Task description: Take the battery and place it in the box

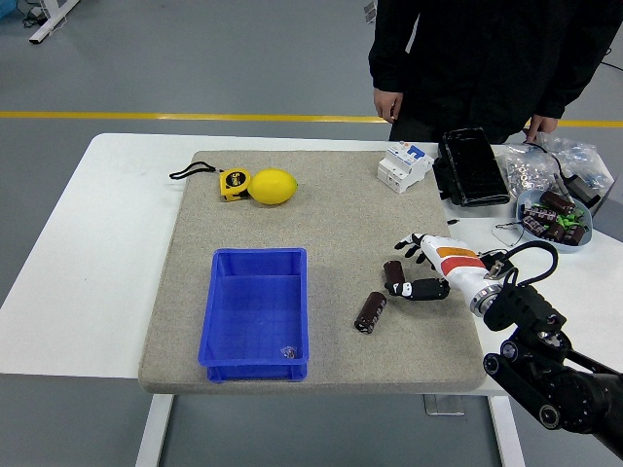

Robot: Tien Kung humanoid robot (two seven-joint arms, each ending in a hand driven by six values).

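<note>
**Right hand at one battery, second battery loose on the mat**

The right hand (421, 270) reaches in from the lower right, its white-and-orange palm over the right part of the grey mat (321, 214). Its upper fingers (407, 243) are spread above a dark cylindrical battery (393, 274), and the thumb lies just below and to the right of that battery, so the hand brackets it; whether the fingers actually clamp it or only touch it cannot be told from this view. The battery lies on the mat, roughly upright in the picture.

Just beside it, down and to the left, a second battery (370, 312) lies tilted on the mat, apart from the hand. Further left sits the blue box (255, 362), open-topped, with only a small scrap in its near right corner.

At the mat's far left are a yellow tape measure (233, 182) and a lemon (274, 187), touching. At the far right stand a white circuit breaker (405, 165) and a black case (469, 166). On the white worktop (88, 243) to the right, a bowl (553, 216) holds more small parts.

A person (487, 58) in black stands at the far side, hands hanging by the worktop edge.
</note>
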